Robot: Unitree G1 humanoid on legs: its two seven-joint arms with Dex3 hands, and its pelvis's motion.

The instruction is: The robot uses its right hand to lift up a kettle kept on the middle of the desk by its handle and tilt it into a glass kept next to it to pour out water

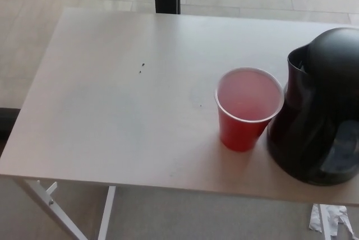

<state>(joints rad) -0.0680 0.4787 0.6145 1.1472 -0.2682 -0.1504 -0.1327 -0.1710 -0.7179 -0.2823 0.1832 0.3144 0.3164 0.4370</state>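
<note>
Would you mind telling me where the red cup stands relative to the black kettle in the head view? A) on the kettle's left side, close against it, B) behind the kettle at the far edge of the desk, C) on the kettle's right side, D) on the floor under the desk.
A: the red cup stands upright on the desk, just to the picture-left of the black kettle, close against its body below the spout.

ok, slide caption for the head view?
Black kettle upright beside a red cup on a white desk; no robot hand visible.
</note>
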